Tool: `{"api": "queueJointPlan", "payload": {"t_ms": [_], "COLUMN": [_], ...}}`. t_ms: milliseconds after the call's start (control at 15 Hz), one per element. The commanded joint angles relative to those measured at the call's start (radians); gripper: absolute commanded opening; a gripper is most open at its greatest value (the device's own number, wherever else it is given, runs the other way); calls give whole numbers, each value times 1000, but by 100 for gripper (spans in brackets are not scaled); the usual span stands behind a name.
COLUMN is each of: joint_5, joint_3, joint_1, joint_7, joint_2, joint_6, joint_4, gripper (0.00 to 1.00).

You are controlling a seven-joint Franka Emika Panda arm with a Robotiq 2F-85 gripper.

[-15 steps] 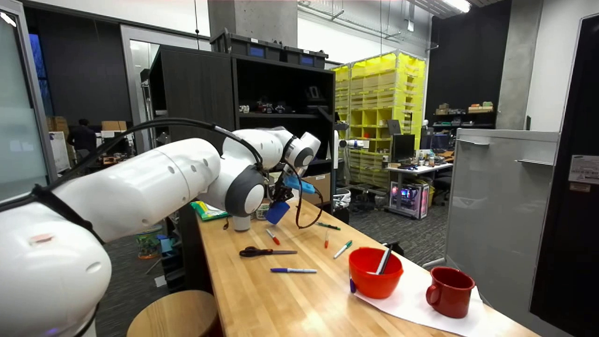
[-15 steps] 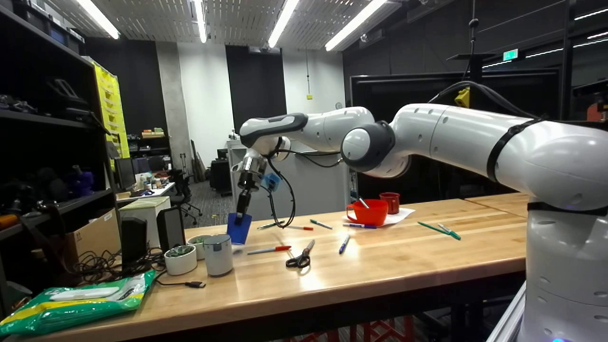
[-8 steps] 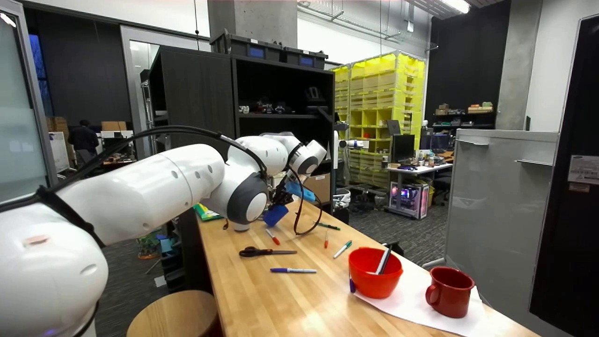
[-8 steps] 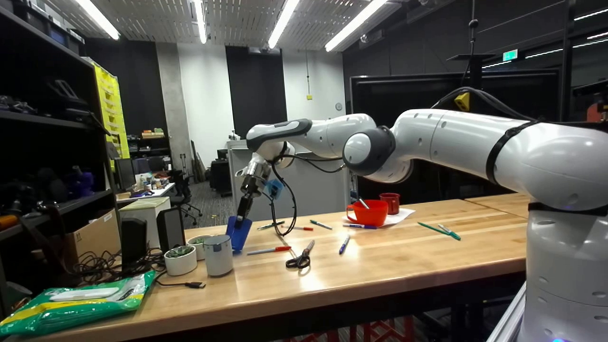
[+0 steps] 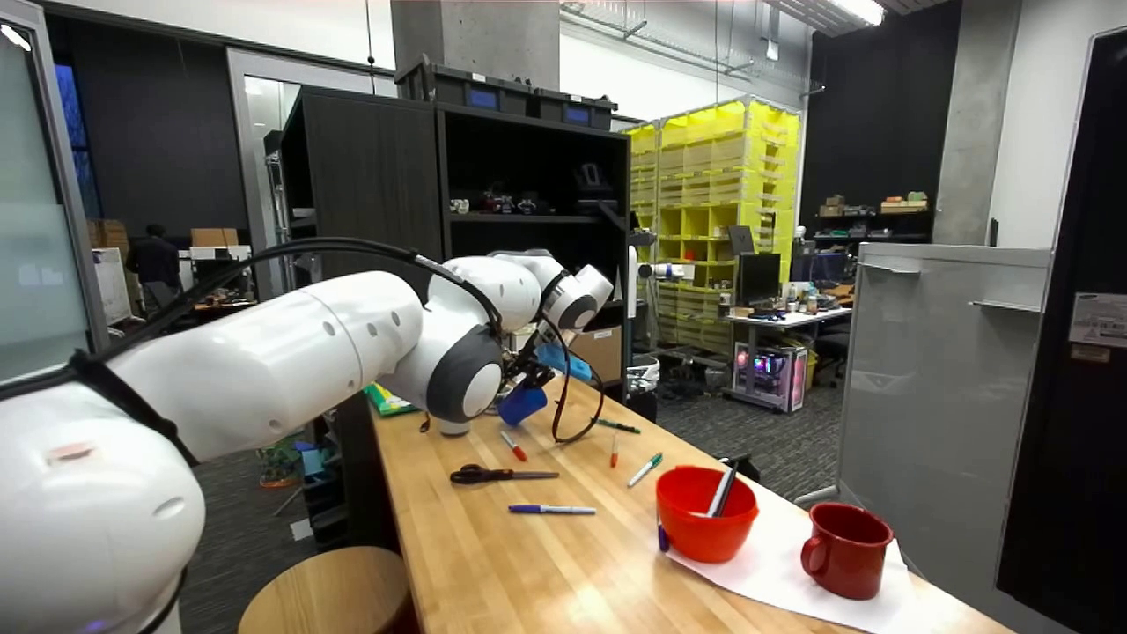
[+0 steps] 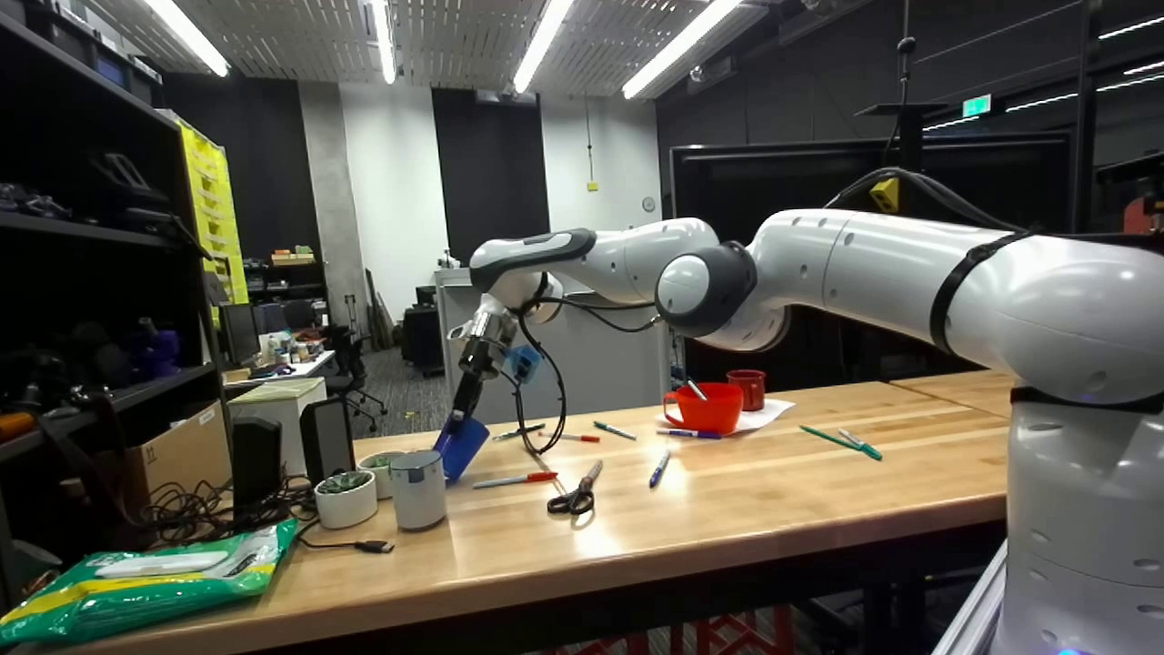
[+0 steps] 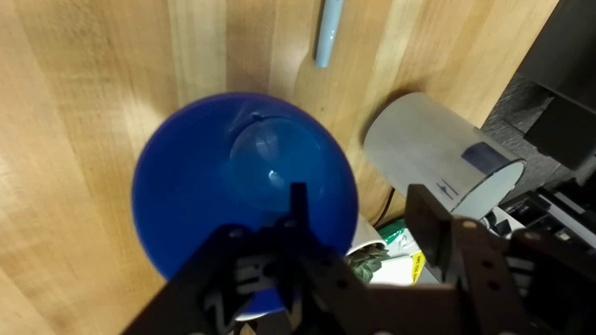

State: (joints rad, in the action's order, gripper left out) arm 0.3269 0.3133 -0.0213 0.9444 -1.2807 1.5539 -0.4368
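Blue cup [image 7: 237, 172] more aslant than before, partly hidden behind blurred claw [image 7: 356, 193].

- Cup [image 7: 219, 172]: deep blue, one colour throughout, glossy inside; round rim, wall running down to a circular base (a small glint shows there).
- Pose: tilted in both exterior views, mouth turned toward the wrist camera.
- Location: at the table [image 6: 727, 491], just beside the grey canister [image 7: 433, 144] and near a white pot [image 7: 365, 235]; in an exterior view the canister overlaps its lower edge. Contact with table or pot cannot be determined.
- Engagement: the gripper [image 7: 357, 188] has its fingers spread, one across the mouth, one outside; the rim shows between them. Finger contact unclear.
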Motion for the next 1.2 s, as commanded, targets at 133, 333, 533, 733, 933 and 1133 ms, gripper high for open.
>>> {"api": "queueJointPlan", "payload": {"t_ms": [133, 333, 533, 733, 933, 1133], "joint_5": [-28, -71, -112, -150, -179, -213], "joint_3": [-15, -41, -56, -66, -73, -92], "joint_1": [-11, -27, -41, -54, -63, -80], "joint_7": [11, -2, -3, -3, -3, -7], "joint_2": [28, 47, 63, 73, 81, 90], "joint_6": [0, -7, -9, -9, -9, -9], "joint_4": [-15, -18, -20, -23, -24, -23], "gripper": [99, 100, 100, 100, 100, 100]}}
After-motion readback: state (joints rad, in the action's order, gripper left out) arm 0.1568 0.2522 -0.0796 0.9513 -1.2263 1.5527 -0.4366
